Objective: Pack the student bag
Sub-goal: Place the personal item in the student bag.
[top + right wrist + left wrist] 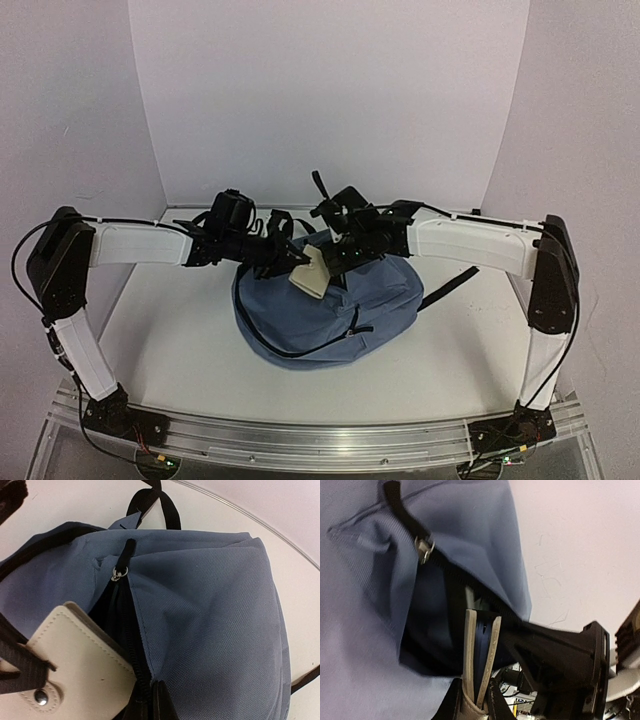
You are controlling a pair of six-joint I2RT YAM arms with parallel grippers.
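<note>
The slate-blue student bag (330, 325) lies in the middle of the table with its zipped opening parted, showing black lining (435, 630). My left gripper (287, 258) (475, 704) is shut on a flat cream case (310, 272) (470, 655) with a dark blue inside. The case's far end sits in the mouth of the opening. In the right wrist view the cream case (75, 660) has a snap tab and leans into the gap. My right gripper (340, 262) (152, 700) is shut, pinching the right edge of the bag's opening (145, 655) beside the zipper teeth.
A metal zipper pull (119, 573) (424, 550) hangs at the top end of the opening. The bag's black carry handle (152, 502) lies beyond it. A black strap (450, 288) trails right across the white table (170, 330). White walls close in the back and sides.
</note>
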